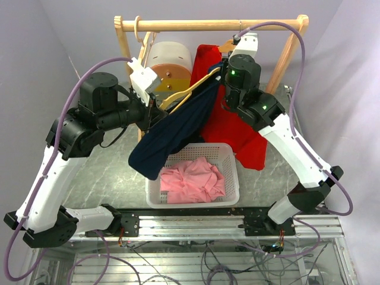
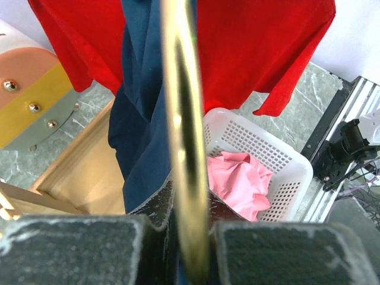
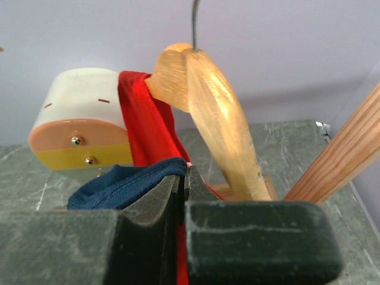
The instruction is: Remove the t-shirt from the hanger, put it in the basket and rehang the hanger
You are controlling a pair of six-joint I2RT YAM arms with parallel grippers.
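At centre of the top view, under the rack rail (image 1: 196, 25): navy t-shirt (image 1: 178, 127) draped on a wooden hanger (image 1: 191, 89); the hanger is off the rail and tilted, high end toward 2 o'clock, low end toward 8 o'clock; the shirt's bulk sags toward 7 o'clock, its lowest fold overlapping the 10 o'clock corner of the white basket (image 1: 234, 172); contact there cannot be told.

Left gripper (image 1: 155, 107) at the hanger's low end; fingers closed tight on the bar; the wrist view shows the yellow wood pinched between both pads, navy cloth hanging just behind it.

Right gripper (image 1: 224, 70) at the high end; fingers pressed together on a bunch of navy fabric; a sliver of red shows in the seam between them; whether that is caught too, cannot tell.

Red t-shirt (image 1: 237, 127) at 3 o'clock of the navy one, on a second wooden hanger (image 3: 208, 107) with a wire hook.

Pink garment (image 1: 193, 178) crumpled inside the basket, at 6 o'clock.

Pastel drum (image 1: 172, 59), cream over peach and yellow, at 11 o'clock behind the shirts.
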